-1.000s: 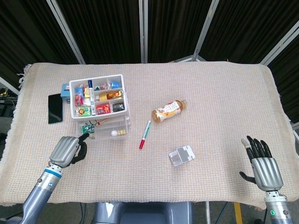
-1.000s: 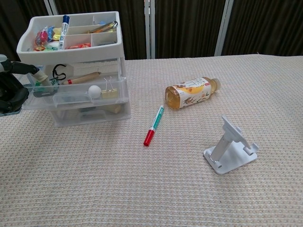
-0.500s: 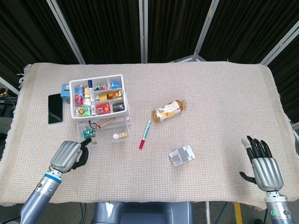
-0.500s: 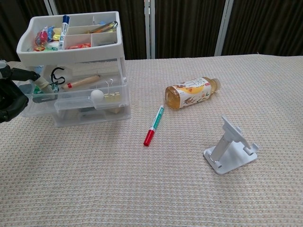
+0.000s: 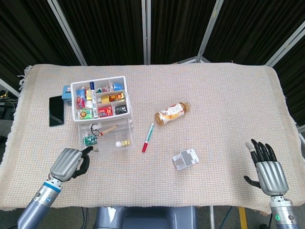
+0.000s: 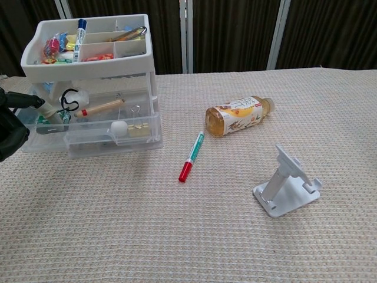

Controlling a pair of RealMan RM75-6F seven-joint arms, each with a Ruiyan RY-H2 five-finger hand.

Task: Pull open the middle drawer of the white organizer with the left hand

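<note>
The white organizer [image 5: 100, 98] stands at the table's left, its top tray [image 6: 88, 44] full of small items. Its clear middle drawer [image 6: 94, 127] juts out toward the table's front, and holds a white ball, a binder clip, a black cord and a wooden-handled tool. My left hand [image 5: 70, 163] is curled at the drawer's front left corner, fingers hooked on its front edge [image 6: 30, 101]. In the head view the drawer [image 5: 107, 138] sticks out well past the tray. My right hand [image 5: 269, 169] hovers at the table's front right with fingers spread, holding nothing.
A tea bottle [image 5: 172, 113] lies on its side mid-table, with a red and green pen [image 5: 147, 137] to its left. A white phone stand [image 5: 185, 159] sits nearer the front. A black phone [image 5: 56, 110] and a blue object [image 5: 66, 91] lie left of the organizer.
My left hand has drawn back toward the table's front edge, and the middle drawer has slid further out with it. The right hand has stayed still.
</note>
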